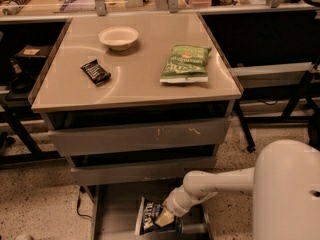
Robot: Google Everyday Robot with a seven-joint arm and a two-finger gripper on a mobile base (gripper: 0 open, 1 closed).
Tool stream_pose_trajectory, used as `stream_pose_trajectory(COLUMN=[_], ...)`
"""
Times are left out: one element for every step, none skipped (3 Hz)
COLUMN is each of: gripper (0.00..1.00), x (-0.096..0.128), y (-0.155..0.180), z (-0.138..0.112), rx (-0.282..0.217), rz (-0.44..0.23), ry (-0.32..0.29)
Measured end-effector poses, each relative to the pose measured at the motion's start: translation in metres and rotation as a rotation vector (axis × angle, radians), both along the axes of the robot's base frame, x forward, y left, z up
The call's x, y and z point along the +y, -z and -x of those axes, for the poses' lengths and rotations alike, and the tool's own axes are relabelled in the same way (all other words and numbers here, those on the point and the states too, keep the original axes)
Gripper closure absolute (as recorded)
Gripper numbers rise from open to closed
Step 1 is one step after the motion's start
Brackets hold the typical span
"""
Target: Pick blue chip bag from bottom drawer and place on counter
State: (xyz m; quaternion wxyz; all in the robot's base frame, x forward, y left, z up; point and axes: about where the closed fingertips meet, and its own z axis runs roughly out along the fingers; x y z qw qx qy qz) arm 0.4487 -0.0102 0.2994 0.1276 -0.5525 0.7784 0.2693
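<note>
The blue chip bag (151, 219) hangs in my gripper above the open bottom drawer (115, 211), at the bottom of the camera view, dark navy with white lettering. My gripper (166, 217) reaches down from the white arm on the right and sits right on the bag's right side. The counter (140, 79) is the beige square top of the cabinet above.
On the counter lie a green chip bag (185, 64) at the right, a small black candy bar wrapper (95, 72) at the left and a white bowl (118, 37) at the back. Two upper grey drawers (140, 136) overhang the bottom one. My white arm body (287, 194) fills the lower right.
</note>
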Motion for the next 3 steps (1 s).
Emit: stream_pose_trajectory(gripper=[1.00,1.00,1.00], x=[-0.012,-0.024,-0.026], y=[-0.050,-0.100,-0.104], z=[0.001,-0.002,-0.003], rx=[-0.016,-0.066,-0.061], rz=[0.056,0.091,0.079], ry=[-0.008,-0.010,-0.003])
